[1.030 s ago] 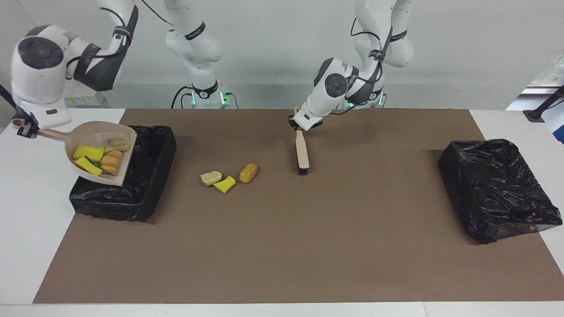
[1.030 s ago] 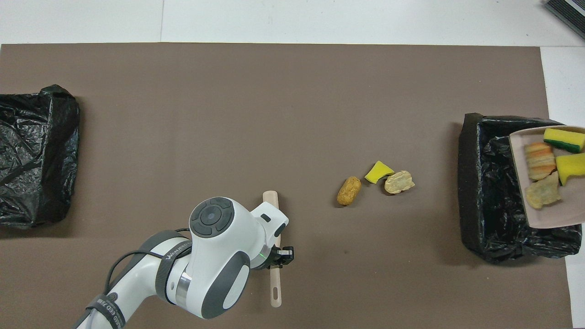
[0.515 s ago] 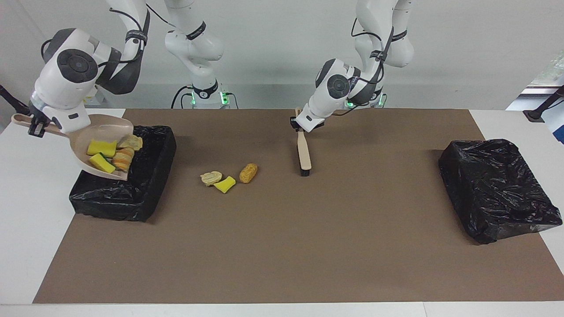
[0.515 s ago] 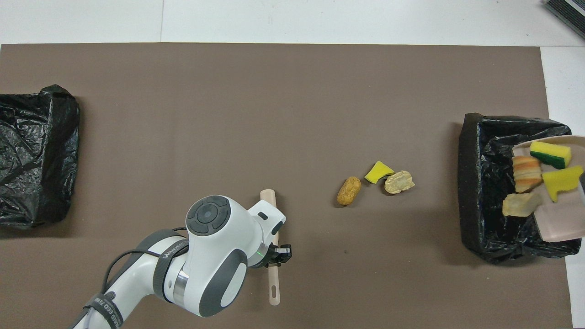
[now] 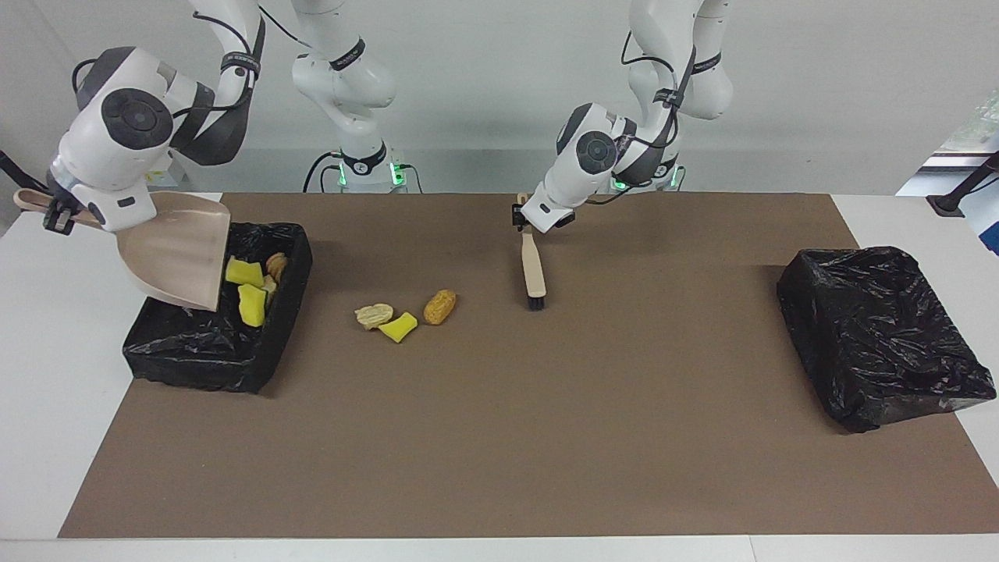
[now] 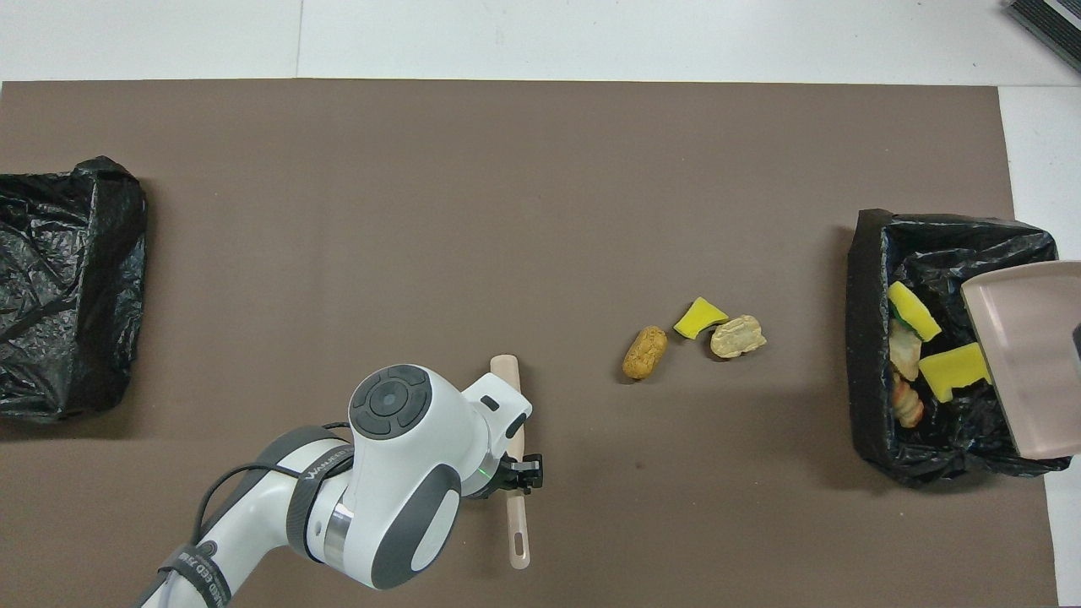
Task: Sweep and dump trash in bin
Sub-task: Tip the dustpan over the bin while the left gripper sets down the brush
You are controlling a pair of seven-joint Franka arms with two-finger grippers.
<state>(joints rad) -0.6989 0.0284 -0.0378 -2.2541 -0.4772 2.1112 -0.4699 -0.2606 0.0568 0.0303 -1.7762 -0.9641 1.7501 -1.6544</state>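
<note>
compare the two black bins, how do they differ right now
The bin at the right arm's end holds dumped trash; the bin at the left arm's end shows no trash.
The first bin's liner opens upward into a hollow; the second bin's liner looks draped over its top.
A tilted dustpan hangs over the first bin; nothing hangs over the second.
Both are boxy and wrapped in crinkled black plastic.

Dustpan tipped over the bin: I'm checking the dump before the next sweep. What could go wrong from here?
The dustpan hangs from the right gripper by its handle alone, so it might twist. Three scraps on the mat may scatter when the brush, at the left gripper, sweeps them.
</note>
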